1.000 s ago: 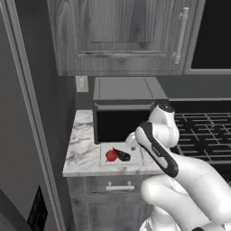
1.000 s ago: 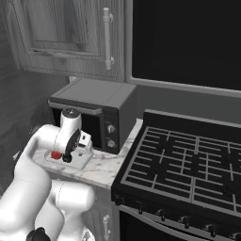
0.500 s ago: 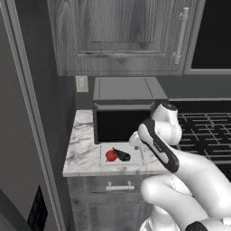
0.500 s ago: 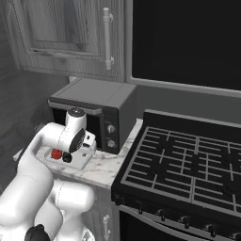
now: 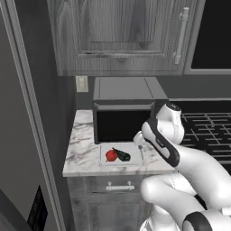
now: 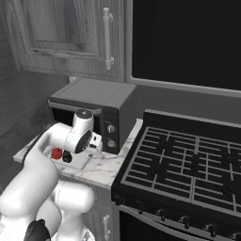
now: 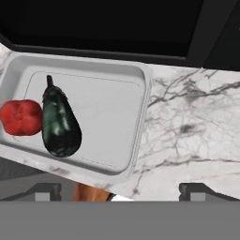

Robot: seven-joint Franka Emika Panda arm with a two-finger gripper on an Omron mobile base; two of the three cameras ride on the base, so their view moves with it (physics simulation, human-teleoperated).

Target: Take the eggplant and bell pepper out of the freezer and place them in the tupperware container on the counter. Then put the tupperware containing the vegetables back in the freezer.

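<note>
One eggplant [image 7: 60, 125], one pepper [image 7: 20, 116], one tray [image 7: 123, 84], one worktop [image 7: 187, 126], one microwave [image 5: 124, 108], one stove [image 6: 188, 164], one wall outlet [image 5: 81, 83].

No text, label, brand, number or sign can be read anywhere. The black-fronted grey microwave [image 6: 94, 110] has two round knobs on its control panel, but any markings around them are too small and blurred to make out.
</note>
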